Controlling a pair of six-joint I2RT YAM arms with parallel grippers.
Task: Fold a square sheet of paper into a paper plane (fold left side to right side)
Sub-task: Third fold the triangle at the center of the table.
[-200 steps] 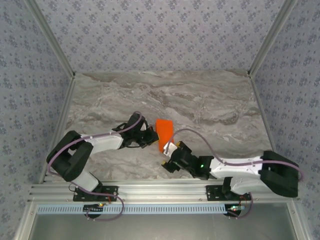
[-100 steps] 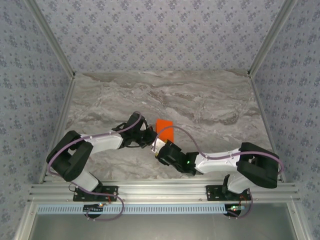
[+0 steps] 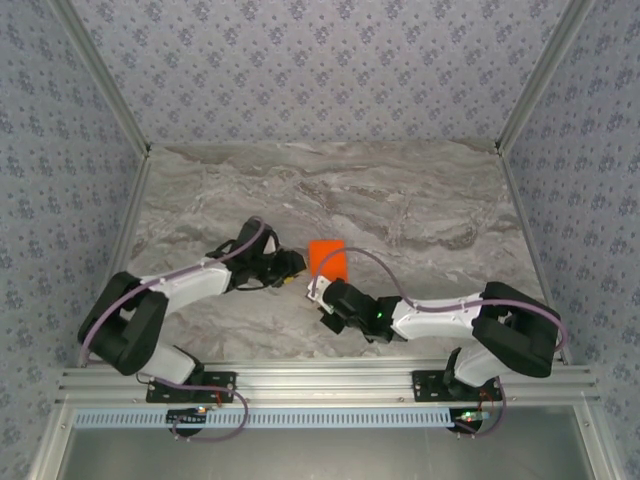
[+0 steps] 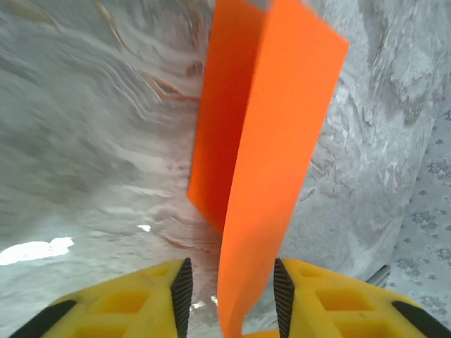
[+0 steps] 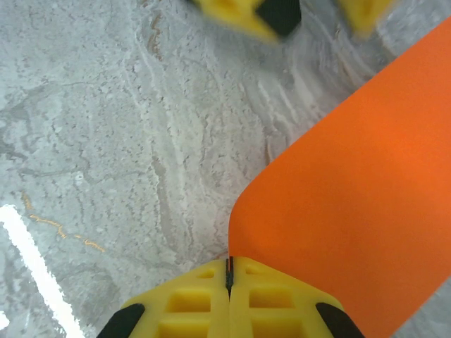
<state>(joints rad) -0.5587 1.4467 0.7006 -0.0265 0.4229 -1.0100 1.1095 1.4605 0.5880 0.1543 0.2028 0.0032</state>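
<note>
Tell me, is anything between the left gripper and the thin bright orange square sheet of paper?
Nothing visible. The thin bright orange square sheet of paper rises just beyond the open jaws of the left gripper, above grey marble tabletop; the right gripper is shut on its edge.

Place: a robot laboratory cell; a built test enclosure rather than a home, shop or office
Bench: a marble-patterned table (image 3: 430,200); it is boxed in on the far, left and right sides
Walls: flat panels (image 3: 320,70) printed with a small floral pattern; they stand as screens round the table
Frame: aluminium posts (image 3: 100,75) run up the far corners; a slotted aluminium rail (image 3: 320,380) crosses the near edge
Machines: left arm (image 3: 170,290) and right arm (image 3: 450,315) bolted side by side to that rail; purple cables (image 3: 372,262) loop along them
Tooling: yellow moulded fingers on the left gripper (image 4: 230,282) and right gripper (image 5: 229,264)
Wiring: a pale slotted duct (image 3: 320,417) just nearer than the rail
</note>
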